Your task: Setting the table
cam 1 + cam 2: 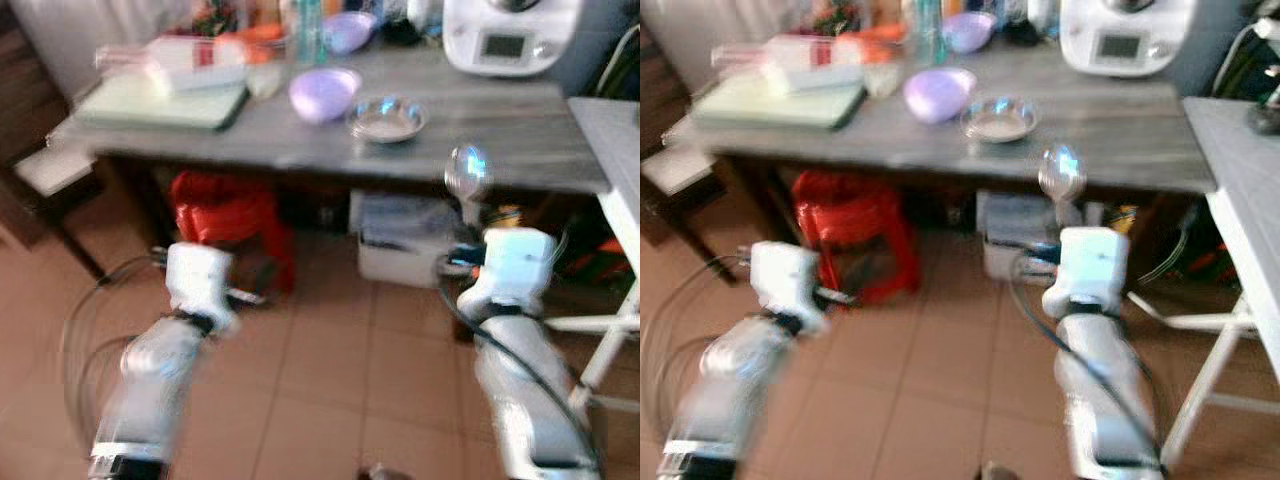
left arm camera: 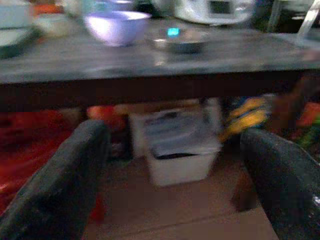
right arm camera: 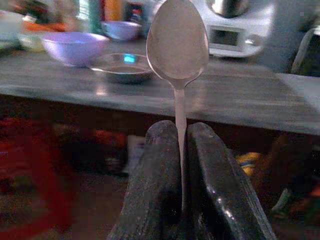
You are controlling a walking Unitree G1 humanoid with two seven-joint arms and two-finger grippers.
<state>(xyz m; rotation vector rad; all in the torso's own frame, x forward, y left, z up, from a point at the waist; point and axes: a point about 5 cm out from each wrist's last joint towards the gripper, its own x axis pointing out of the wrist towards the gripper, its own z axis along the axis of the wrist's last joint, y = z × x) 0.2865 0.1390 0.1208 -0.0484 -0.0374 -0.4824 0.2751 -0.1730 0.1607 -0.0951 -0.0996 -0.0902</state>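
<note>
In front of me is a grey table (image 1: 500, 125) over a tiled floor, all motion-blurred. My right gripper (image 3: 181, 135) pinches a spoon (image 3: 177, 42) upright by its handle, short of the table edge, near a metal dish (image 1: 387, 119) and purple bowl (image 1: 324, 93). My left gripper (image 2: 175, 145) hangs spread wide and empty; the clutter under the table includes a red stool and a white plastic box.

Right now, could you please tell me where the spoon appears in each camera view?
Left eye view: spoon, upright at the table's front edge, right of centre.
Right eye view: spoon, centre-right, above the right arm.
Left wrist view: not in it.
Right wrist view: spoon, upright, top centre, pinched by the right end effector.
Shared landmark: metal bowl.
</note>
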